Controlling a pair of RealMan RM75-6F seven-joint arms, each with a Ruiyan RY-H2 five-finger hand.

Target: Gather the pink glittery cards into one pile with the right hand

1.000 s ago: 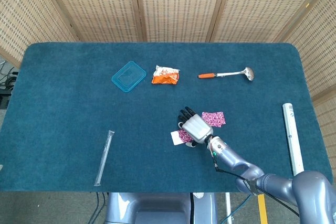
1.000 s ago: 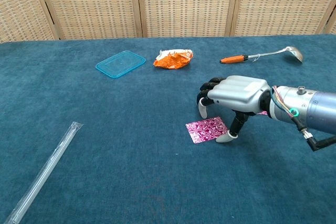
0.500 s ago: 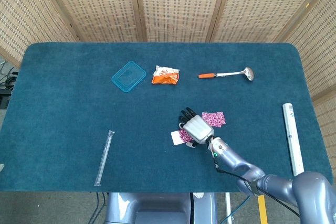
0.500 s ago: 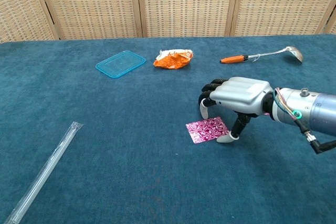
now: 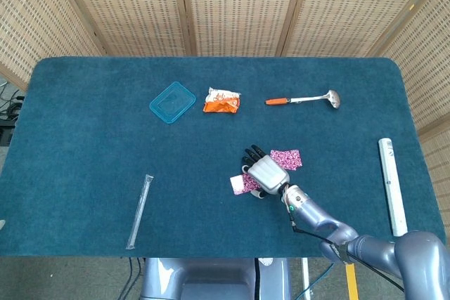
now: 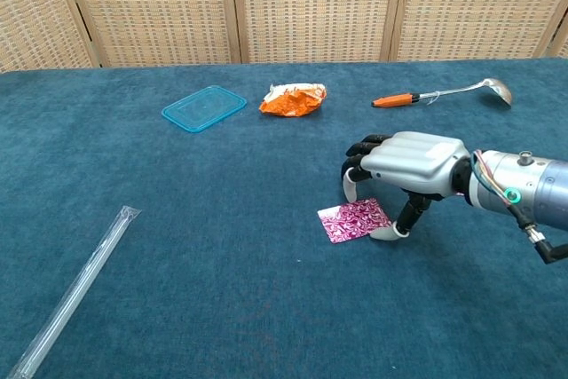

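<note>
Right hand is arching over near pink card, fingertips touching it, gripping nothing; next is dragging it toward second card.

Screened lab: wicker partitions, teal table

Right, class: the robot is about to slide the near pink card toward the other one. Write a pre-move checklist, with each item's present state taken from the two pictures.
1. Right hand is over the near card, fingertips down at its edges: ok.
2. Firm contact between fingertips and near card: cannot tell.
3. Second card lies flat on the table, to the right of the hand in the head view: ok.
4. The cards already form one pile: not ok, they lie apart.
5. Ladle, snack bag, lid and plastic tube lie away from the path: ok.
6. Left hand out of the way: ok, not in view.
</note>
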